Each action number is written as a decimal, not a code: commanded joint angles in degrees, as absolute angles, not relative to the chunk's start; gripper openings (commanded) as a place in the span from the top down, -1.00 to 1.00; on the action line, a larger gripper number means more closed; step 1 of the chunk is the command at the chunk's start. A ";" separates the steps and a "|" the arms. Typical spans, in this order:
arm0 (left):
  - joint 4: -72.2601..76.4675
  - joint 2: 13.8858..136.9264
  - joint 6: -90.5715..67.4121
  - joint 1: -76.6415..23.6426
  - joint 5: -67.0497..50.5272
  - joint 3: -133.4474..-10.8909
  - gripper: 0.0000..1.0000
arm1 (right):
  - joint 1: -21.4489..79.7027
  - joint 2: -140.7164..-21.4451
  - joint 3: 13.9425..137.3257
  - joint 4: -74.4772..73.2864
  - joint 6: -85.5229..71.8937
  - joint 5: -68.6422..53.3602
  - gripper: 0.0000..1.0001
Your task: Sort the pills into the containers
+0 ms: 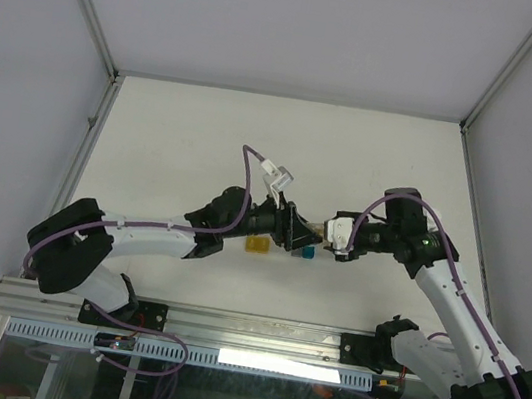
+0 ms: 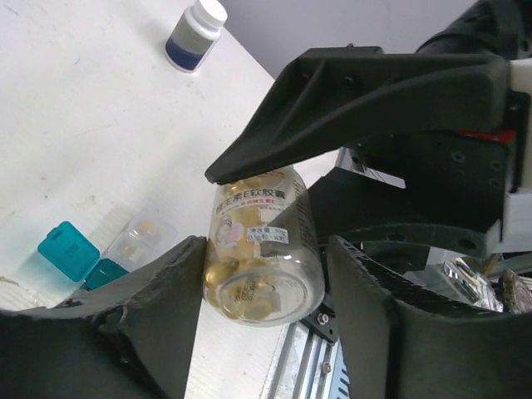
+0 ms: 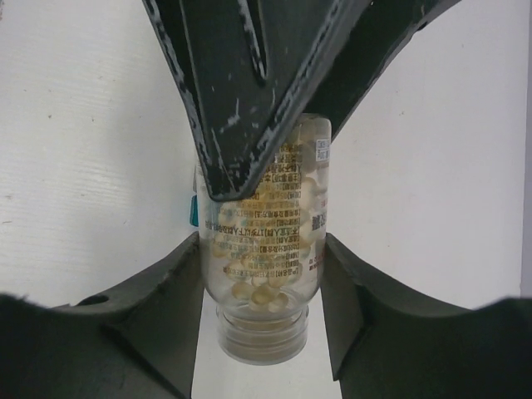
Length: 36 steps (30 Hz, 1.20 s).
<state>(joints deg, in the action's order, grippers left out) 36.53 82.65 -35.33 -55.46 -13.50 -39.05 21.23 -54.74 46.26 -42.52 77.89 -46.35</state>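
A clear pill bottle full of yellowish softgels hangs above the table between both grippers. My right gripper is shut on its body, with the uncapped threaded neck pointing at the right wrist camera. My left gripper straddles the bottle's base end. Its left pad touches the glass and a thin gap shows at the right pad. A teal pill box with its lid open and a clear box lie on the table below. A yellow box and the teal box show under the grippers.
A white bottle with a dark blue band stands farther back on the white table. The metal rail at the table's near edge runs well in front of the grippers. The enclosure walls close in at left and right.
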 commanded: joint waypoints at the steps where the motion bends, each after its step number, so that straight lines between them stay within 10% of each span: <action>1: 36.23 85.18 -37.44 -56.33 -15.22 -43.89 -0.11 | 21.95 -53.45 47.00 -39.61 77.11 -46.94 0.92; 8: 34.09 86.82 -37.63 -56.36 -18.32 -45.72 0.55 | 21.98 -52.35 46.85 -38.98 75.65 -46.24 0.78; 12: 39.38 84.43 -36.76 -56.34 -19.01 -43.26 1.00 | 21.99 -52.12 47.24 -37.67 68.81 -45.66 -0.38; 16: 47.15 80.71 -34.76 -56.34 -17.81 -38.89 1.00 | 21.69 -53.42 50.51 -39.44 61.72 -45.64 -0.82; 27: 64.03 69.27 -20.86 -56.24 -12.68 -28.12 1.00 | 14.20 -55.33 67.55 -54.66 46.85 -63.97 -0.91; 36: 86.94 70.10 -13.98 -56.24 -14.38 -24.96 1.00 | 10.91 -55.93 70.46 -33.95 2.72 -70.83 -0.87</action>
